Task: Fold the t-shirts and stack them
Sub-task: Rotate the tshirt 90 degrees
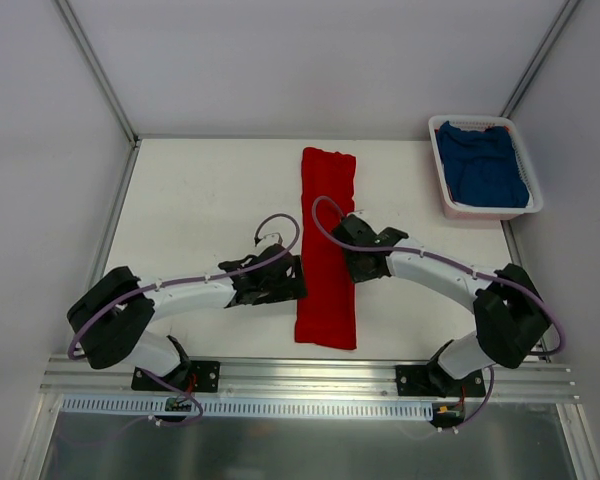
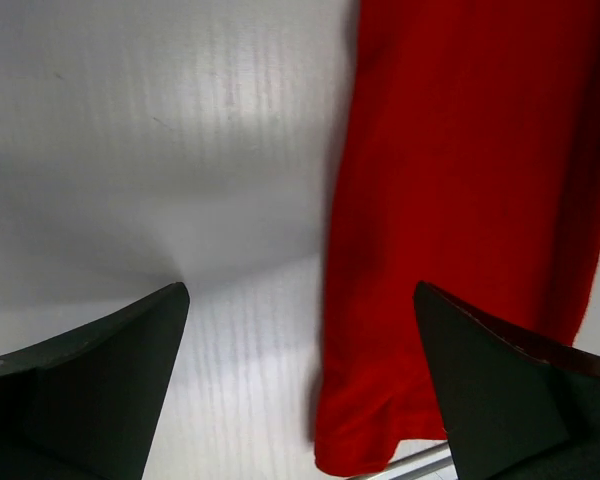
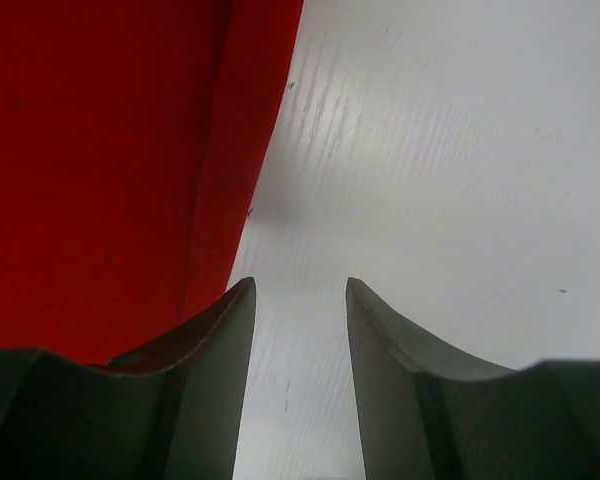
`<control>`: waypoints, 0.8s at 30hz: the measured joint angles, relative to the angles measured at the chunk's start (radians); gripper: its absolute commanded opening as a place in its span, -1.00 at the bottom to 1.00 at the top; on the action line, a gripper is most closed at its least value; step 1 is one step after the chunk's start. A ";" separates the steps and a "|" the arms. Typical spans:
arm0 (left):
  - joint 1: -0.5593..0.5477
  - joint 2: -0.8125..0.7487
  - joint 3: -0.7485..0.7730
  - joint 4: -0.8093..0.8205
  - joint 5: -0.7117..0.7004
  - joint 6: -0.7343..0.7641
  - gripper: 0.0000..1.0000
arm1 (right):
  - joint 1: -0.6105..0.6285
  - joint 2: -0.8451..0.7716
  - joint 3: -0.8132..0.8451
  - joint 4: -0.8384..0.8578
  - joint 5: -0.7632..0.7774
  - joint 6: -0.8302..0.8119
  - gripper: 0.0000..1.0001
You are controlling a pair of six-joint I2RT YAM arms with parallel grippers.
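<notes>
- The red shirt lies flat mid-table as a long narrow strip running from the far side toward the arms. The sleeves and sides look already folded in, which is why it is so slim.
- The blue shirt sits crumpled in the basket at the far right corner, well apart from the red one. It looks to be waiting its turn.
- The left gripper is low at the strip's left edge, toward its near end. Its fingers are spread wide and hold nothing: one is over bare table, the other over red cloth, so they straddle the edge.
- The right gripper is at the opposite edge, a little farther up the strip. Its fingers are partly parted with bare table showing between them, so nothing is grasped. The red edge passes just beside its left finger.
- Judgement: the arms flank the strip so that each can pinch one side and fold it end over end.
- Stacking is not yet begun, and the blue shirt is unfolded.
</notes>
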 measured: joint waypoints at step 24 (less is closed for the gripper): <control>-0.088 -0.221 -0.292 0.290 0.035 -0.227 0.98 | 0.085 -0.577 -0.456 0.166 -0.173 0.439 0.02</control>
